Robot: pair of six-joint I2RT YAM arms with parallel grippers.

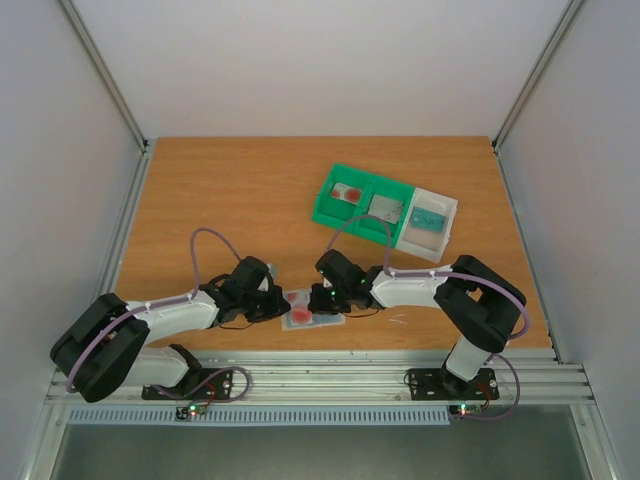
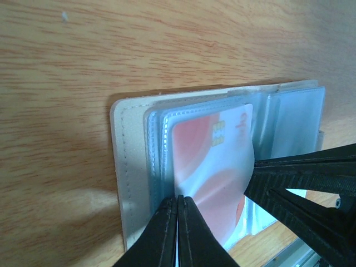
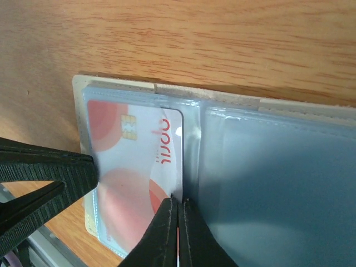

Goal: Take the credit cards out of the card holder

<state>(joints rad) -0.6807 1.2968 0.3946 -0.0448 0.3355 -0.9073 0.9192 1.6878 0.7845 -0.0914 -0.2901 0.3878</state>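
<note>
So the small flat beige card holder (image 1: 303, 312) with the grey-blue inside and clear sleeves (image 3: 267, 167) is lying open on the wooden desk (image 1: 230, 190), right by the near edge, between the two arms. One thin pale plastic credit card (image 2: 211, 161) with orange-red circles and a gold chip sits in a sleeve on one panel. As far as I can see it's in there, not out, so I'd say the job has barely started.

What worries me is that both arms are nipping at that one panel from opposite sides. If the pulling side has sleeve film pinched along with the card, the whole holder will drag across the desk instead of the card sliding free. The holder looks light and sits close to the desk edge, so it could get tugged right off. The card also bows a bit along one edge in the left wrist view. A skewed pull could jam it in the pocket or slip it out of such a thin grip.

Now the left pincer (image 2: 178, 222): tips pressed together, at the edge of the sleeve with the card in it. The right pincer (image 3: 179, 222) has its tips together too, right at the middle of the card's edge beside the spine. Whether either one has card, film or nothing between the tips, I can't tell.
</note>
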